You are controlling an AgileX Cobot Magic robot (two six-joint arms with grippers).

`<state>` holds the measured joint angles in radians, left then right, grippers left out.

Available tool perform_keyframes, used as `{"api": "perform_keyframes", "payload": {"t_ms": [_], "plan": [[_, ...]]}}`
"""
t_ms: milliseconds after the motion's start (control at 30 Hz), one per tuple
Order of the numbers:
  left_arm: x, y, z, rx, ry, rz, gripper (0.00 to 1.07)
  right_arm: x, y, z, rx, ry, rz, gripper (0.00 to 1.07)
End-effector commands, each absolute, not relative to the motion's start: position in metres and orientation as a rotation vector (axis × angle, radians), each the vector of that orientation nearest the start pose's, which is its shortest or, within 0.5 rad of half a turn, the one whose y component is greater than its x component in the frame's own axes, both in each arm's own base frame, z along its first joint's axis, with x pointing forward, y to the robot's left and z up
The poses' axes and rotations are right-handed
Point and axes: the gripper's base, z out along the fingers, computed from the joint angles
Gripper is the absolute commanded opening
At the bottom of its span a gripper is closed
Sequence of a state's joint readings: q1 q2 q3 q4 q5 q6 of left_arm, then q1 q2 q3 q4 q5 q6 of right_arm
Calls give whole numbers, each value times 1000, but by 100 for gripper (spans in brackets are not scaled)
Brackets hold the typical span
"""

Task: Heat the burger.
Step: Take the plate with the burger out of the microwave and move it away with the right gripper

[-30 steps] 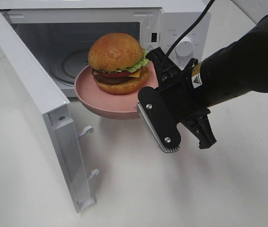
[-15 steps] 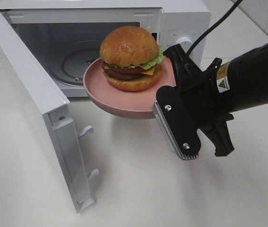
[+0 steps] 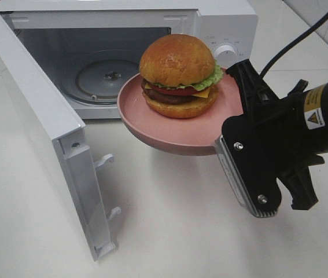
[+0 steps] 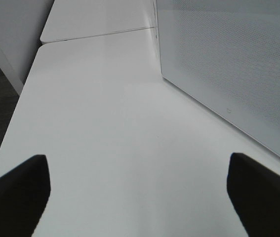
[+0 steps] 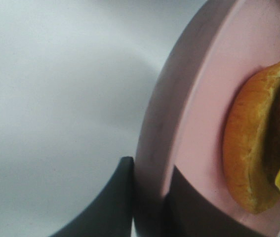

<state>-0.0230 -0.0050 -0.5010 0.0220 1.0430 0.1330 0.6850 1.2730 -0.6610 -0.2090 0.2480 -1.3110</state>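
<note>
From the high camera we see the burger sitting on a pink plate that hangs in the air in front of the open microwave, off the surface. The right tool is clamped on the plate's rim at about 4 o'clock of the plate. The plate looks tipped a little, its far side higher. We judge the main risk to be the burger sliding or toppling, since only one edge is pinched and the weight sits away from the grip. The glass turntable lies at 9 o'clock from the burger, and the open door stands at 8 o'clock; a low or wide approach could knock the plate on the cavity's lower edge or on the door.

In the left wrist view, the left tool has its dark tips well apart, over bare surface beside the perforated door panel, holding nothing. A careless move here could bump the door.

In the right wrist view, the tips straddle the plate rim, with the bun close by. We think a shallow bite like this could let the plate pivot.
</note>
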Motion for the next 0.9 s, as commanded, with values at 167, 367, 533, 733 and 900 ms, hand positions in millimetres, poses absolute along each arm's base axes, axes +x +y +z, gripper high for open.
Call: {"api": "perform_keyframes", "payload": {"t_ms": [167,367,533,733,900], "plan": [[-7,2,278,146,1998,90,89,186,145,250,-2030,1072,-496,0],[-7,2,278,146,1998,90,89,175,134,251,-2045,1078,-512,0],[-7,2,278,146,1998,90,89,166,126,252,-2026,1094,-509,0],[-7,2,278,146,1998,90,89,157,117,253,-2025,1095,-528,0],[-7,2,278,146,1998,90,89,149,110,251,-2024,1103,-532,0]]}}
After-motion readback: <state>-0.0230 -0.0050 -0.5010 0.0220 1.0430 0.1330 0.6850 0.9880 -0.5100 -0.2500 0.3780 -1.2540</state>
